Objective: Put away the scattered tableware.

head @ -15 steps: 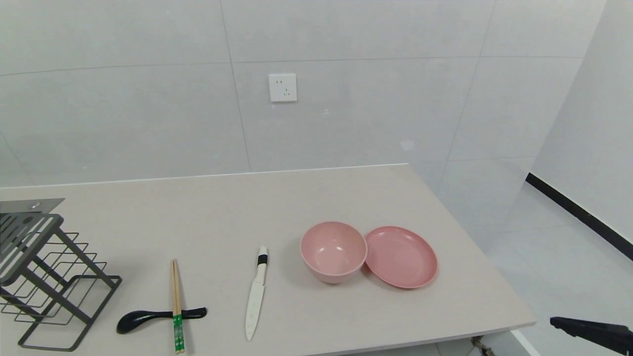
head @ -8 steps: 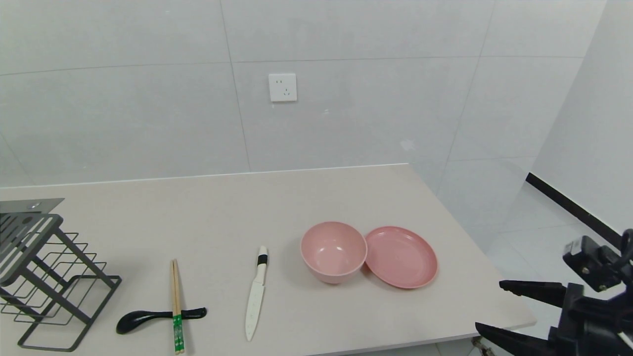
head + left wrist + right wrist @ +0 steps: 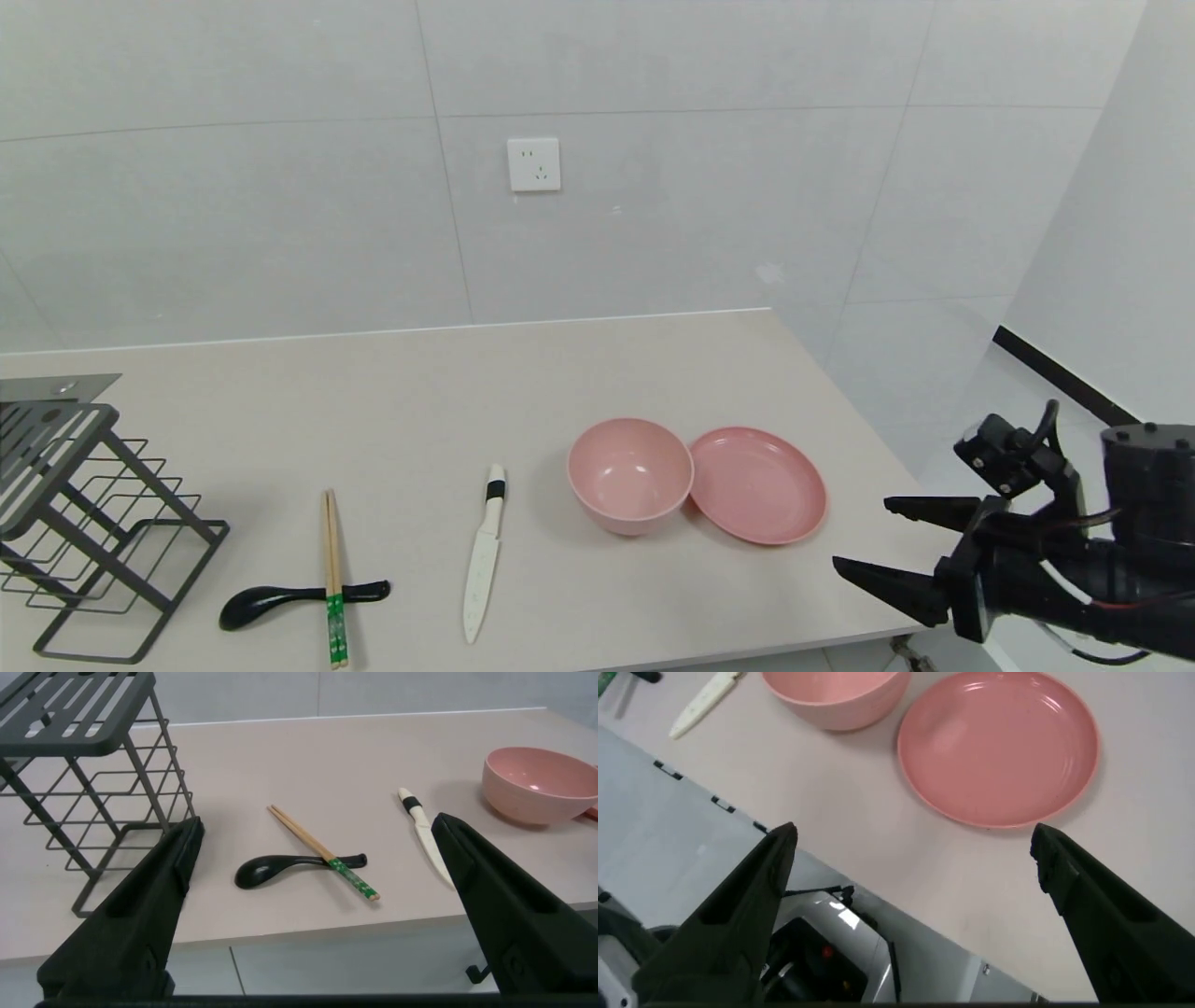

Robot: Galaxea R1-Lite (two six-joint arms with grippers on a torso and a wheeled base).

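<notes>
A pink bowl point(image 3: 630, 473) and a pink plate point(image 3: 758, 484) sit side by side on the beige counter point(image 3: 420, 411); both also appear in the right wrist view as bowl point(image 3: 836, 693) and plate point(image 3: 999, 745). A white knife point(image 3: 484, 554) lies left of the bowl. Chopsticks point(image 3: 333, 577) rest across a black spoon point(image 3: 299, 597). My right gripper point(image 3: 887, 551) is open, at the counter's right front corner, short of the plate. My left gripper point(image 3: 313, 905) is open, in front of the counter edge facing the spoon point(image 3: 290, 868) and chopsticks point(image 3: 322, 851).
A dark wire dish rack point(image 3: 79, 518) stands at the counter's left end, also seen as the rack point(image 3: 89, 784) in the left wrist view. A tiled wall with a socket point(image 3: 533, 165) rises behind. The counter ends just right of the plate, with floor beyond.
My right arm has come up and leftward into the head view, from a sliver at the bottom right edge to the counter's right front corner. The tableware has not moved.
</notes>
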